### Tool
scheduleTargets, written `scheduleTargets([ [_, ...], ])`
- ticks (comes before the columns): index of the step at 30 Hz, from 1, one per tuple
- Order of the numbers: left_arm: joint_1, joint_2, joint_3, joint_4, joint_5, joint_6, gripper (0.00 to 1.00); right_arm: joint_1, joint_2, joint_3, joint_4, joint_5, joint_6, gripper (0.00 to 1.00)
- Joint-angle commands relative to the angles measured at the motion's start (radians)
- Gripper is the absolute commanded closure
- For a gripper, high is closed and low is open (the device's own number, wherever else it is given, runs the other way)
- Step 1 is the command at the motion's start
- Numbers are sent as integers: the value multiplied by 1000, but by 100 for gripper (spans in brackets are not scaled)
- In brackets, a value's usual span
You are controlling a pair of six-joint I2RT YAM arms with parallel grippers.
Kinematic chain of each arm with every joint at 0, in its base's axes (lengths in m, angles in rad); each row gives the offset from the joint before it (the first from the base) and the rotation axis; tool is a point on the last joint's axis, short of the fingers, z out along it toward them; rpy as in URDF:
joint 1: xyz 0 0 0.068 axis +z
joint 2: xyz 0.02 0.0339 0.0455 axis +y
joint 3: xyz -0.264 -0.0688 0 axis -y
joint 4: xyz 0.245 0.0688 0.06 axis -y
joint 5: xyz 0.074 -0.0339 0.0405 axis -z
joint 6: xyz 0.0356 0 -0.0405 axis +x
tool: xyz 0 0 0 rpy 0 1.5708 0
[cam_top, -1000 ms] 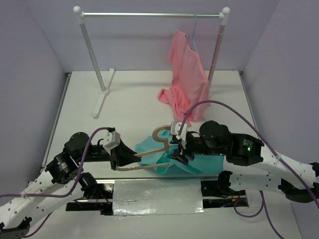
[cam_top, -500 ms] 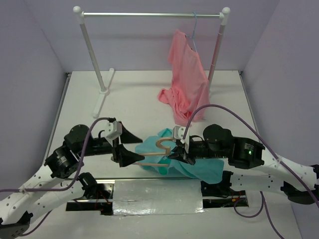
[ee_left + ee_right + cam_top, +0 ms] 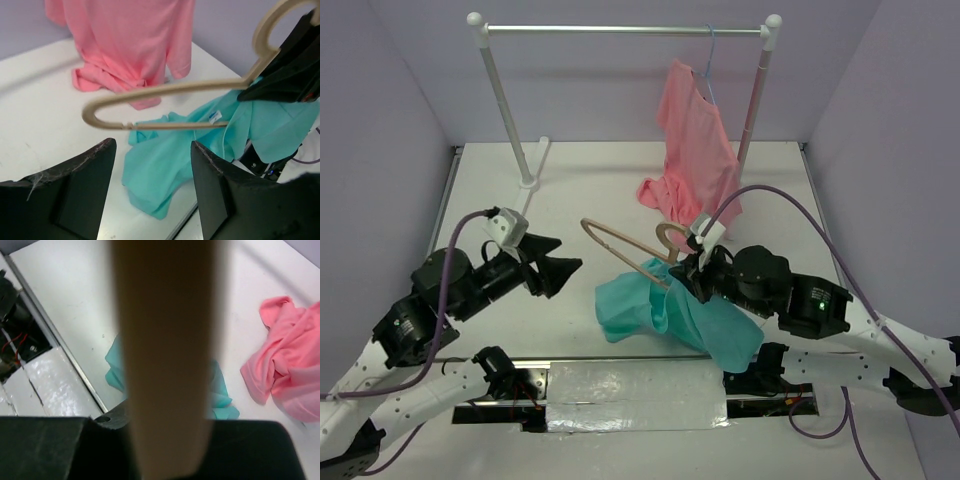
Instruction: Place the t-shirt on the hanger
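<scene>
Right arm held well above the table, right gripper (image 3: 692, 272) clamped on wooden hanger (image 3: 620, 240) beside its hook; teal t-shirt (image 3: 655, 312) drapes beneath. Left gripper (image 3: 570, 253) levelled at hanger, fingers spread, holding nothing.

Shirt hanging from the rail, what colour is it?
Plain pink shirt, best seen in the top external view.

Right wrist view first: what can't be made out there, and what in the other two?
Right wrist: the blurred, close hanger hides most of the t-shirt and how the jaws grip.
Top: the right gripper covers where t-shirt meets hanger; threaded or merely draped, cannot tell.
Left wrist: the right gripper hides part of the hanger near its hook.
</scene>
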Motion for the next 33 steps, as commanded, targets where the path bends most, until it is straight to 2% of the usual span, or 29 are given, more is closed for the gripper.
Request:
scheduleTargets([
  [1,1,-13,-101,47,-26,-85,27,-4,16,79,52,114,67,100],
  [2,1,-20,-181,140,5,-113,27,-4,27,93,50,107,71,100],
  [6,-1,22,-338,335,99,-188,26,-4,41,94,67,123,91,100],
  [12,-65,124,-465,514,30,-306,23,-6,36,67,93,122,116,100],
  [13,-84,152,-476,549,-20,-325,23,-4,32,56,96,122,117,100],
  [17,-200,235,-465,598,-129,-349,21,-3,18,22,129,145,117,100],
  [22,-278,339,-434,653,-208,-391,22,-4,9,-7,149,143,123,100],
  [27,-308,424,-402,663,-294,-421,21,-3,0,-18,155,136,133,100],
  [30,-309,482,-385,684,-286,-432,22,-4,-8,-27,161,130,134,100],
  [33,-314,539,-370,689,-295,-443,27,-3,-19,-33,161,130,136,100],
])
